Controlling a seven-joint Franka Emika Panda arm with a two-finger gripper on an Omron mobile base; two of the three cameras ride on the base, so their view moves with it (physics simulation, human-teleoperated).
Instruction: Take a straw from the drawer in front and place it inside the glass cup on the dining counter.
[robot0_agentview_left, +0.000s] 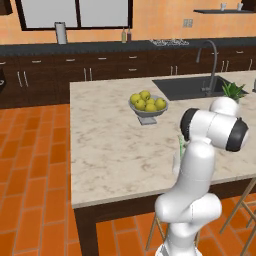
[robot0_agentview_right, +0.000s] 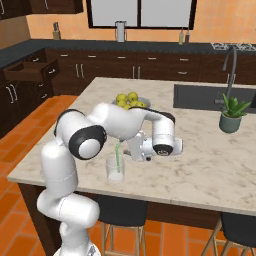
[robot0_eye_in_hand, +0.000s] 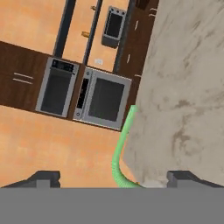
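The glass cup (robot0_agentview_right: 115, 171) stands near the front edge of the dining counter (robot0_agentview_right: 200, 165), and the light-green straw (robot0_agentview_right: 118, 157) stands upright inside it. My gripper (robot0_agentview_right: 129, 150) lies level just right of the straw's upper part, open. In the hand view the straw (robot0_eye_in_hand: 120, 153) curves up between the two wide-apart fingertips (robot0_eye_in_hand: 43, 178), touching neither. From the left base view the straw (robot0_agentview_left: 181, 145) peeks out beside my arm's elbow, which hides most of the cup. The drawer (robot0_agentview_right: 29, 71) stands pulled open at the far left.
A grey bowl of yellow-green fruit (robot0_agentview_right: 129, 100) sits behind the cup. A sink with a faucet (robot0_agentview_left: 190, 86) and a potted plant (robot0_agentview_right: 231, 114) are to the right. Stools (robot0_agentview_right: 120, 210) stand under the counter's front edge.
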